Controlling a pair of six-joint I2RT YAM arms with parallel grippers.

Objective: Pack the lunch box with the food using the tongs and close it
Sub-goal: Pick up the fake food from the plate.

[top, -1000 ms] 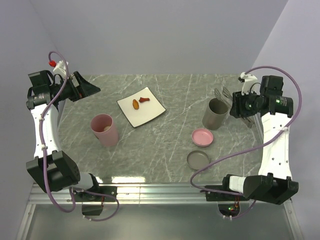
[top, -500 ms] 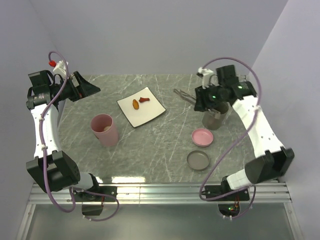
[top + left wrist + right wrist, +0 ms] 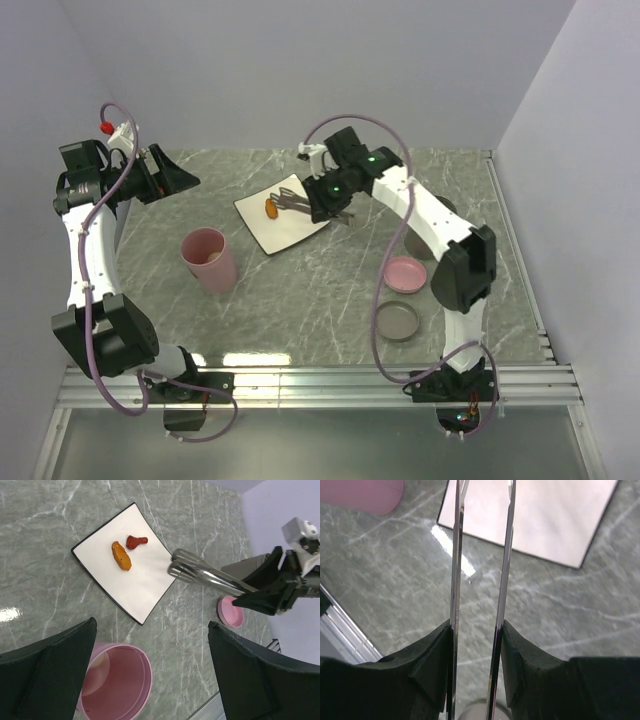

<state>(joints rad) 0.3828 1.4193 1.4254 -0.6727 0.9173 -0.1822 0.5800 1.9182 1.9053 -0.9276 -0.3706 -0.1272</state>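
My right gripper (image 3: 325, 200) is shut on the silver tongs (image 3: 293, 203) and holds them over the white square plate (image 3: 283, 228). Its pads press both arms of the tongs (image 3: 456, 575), which stay parted. Their tips hover beside two pieces of food on the plate, an orange one (image 3: 121, 555) and a red-brown one (image 3: 135, 541). The pink round lunch box (image 3: 209, 262) stands open near the front left, with a pale rounded thing (image 3: 97, 666) inside. Raised at the back left, my left gripper (image 3: 185, 180) is open and empty.
A shallow pink lid (image 3: 405, 274) and a grey lid (image 3: 397, 321) lie at the front right. A grey cup (image 3: 239, 570) stands behind them, mostly hidden by my right arm. The plate's near corner (image 3: 580, 566) shows in the right wrist view.
My right arm has swung left from the grey cup to the plate, carrying the tongs. The left arm has not moved.
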